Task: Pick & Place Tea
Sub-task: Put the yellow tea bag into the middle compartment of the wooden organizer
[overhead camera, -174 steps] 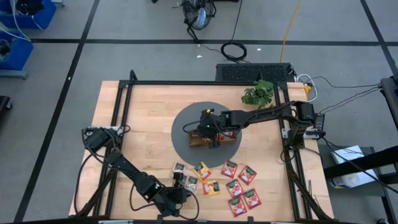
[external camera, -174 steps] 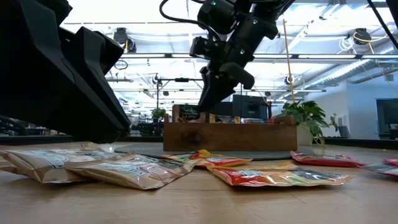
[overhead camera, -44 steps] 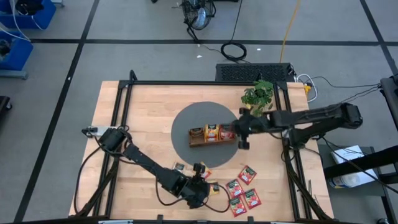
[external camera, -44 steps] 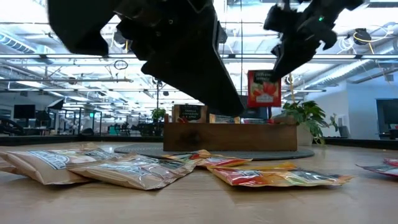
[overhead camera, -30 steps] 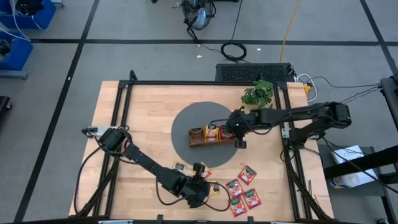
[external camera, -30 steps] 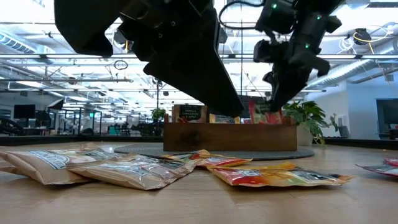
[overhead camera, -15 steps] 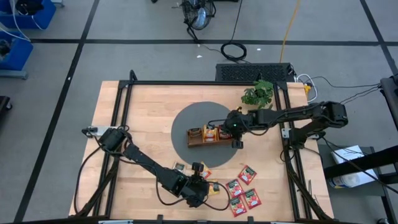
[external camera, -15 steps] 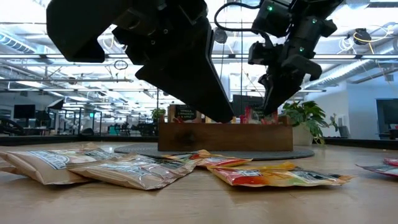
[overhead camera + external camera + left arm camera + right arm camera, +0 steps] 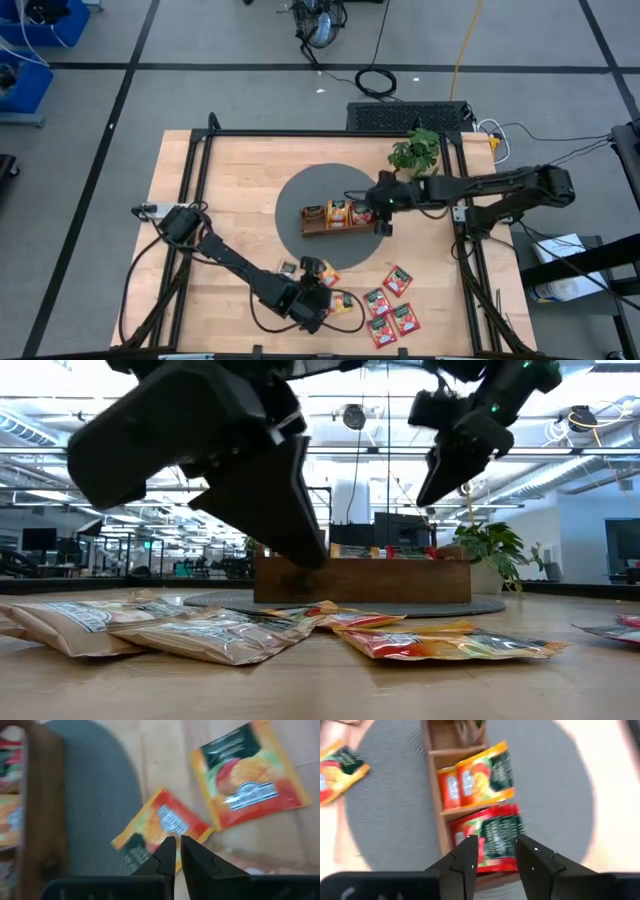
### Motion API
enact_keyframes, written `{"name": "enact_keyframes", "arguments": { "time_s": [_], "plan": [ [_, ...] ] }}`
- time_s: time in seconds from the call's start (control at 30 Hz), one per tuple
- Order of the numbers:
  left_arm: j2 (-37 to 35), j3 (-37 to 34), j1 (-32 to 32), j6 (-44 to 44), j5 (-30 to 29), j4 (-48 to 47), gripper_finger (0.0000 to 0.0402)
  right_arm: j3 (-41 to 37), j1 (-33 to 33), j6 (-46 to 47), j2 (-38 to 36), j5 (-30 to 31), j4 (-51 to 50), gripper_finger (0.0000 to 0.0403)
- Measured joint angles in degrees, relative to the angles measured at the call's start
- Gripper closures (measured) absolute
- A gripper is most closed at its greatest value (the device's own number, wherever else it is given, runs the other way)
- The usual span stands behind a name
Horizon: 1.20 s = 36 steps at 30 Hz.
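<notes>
Filling brown wooden three-compartment tray (image 9: 436, 795): red and orange sachets inside, several loose. Right gripper (image 9: 494, 852) open, empty; left gripper (image 9: 174, 851) nearly closed, empty.

you are looking past the left gripper (image 9: 177, 851), whose two dark fingers (image 9: 165, 855) are sitting almost closed with only a thin gap between them. their tips are hovering over an orange-yellow tea sachet (image 9: 160, 832) that is lying partly on the grey mat (image 9: 95, 805) and partly on the wooden table (image 9: 165, 755). a second orange-yellow sachet (image 9: 250, 777) is lying nearby on the bare wood. the brown wooden tray (image 9: 45, 805) is resting on the mat.
</notes>
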Motion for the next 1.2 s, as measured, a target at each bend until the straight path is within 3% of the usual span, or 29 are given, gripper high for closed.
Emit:
{"name": "enact_keyframes", "arguments": {
  "time_s": [0.13,0.33,0.43,0.57,0.7,0.97,1.2],
  "plan": [
    [0.0,0.0,-1.1,-0.9,-3.0,-0.6,0.0366,0.0,5.7,0.4,1.5,2.3,2.4,0.0293],
    [0.0,0.0,-1.1,-3.9,0.3,-1.8,0.0366,0.0,13.8,3.2,7.8,2.0,11.9,0.0309],
    [0.0,-0.5,-0.8,-5.8,0.3,-1.8,0.0366,0.0,16.0,2.1,11.5,-3.2,19.4,0.0315],
    [0.0,-1.6,-0.3,-6.0,-0.8,2.0,0.0366,0.0,16.3,1.2,16.4,-9.9,26.9,0.0322],
    [-0.1,-2.6,0.7,-5.3,0.9,3.6,0.0366,0.0,16.0,-3.3,20.7,-9.8,29.5,0.0326],
    [-0.1,-2.8,0.0,-11.6,1.0,-5.6,0.0366,0.0,15.7,-5.9,29.0,-14.1,40.4,0.0333],
    [-0.1,-2.8,-0.5,-11.9,1.0,-6.4,0.0366,0.0,15.9,-10.5,31.1,-14.3,44.8,0.0358]
  ]
}}
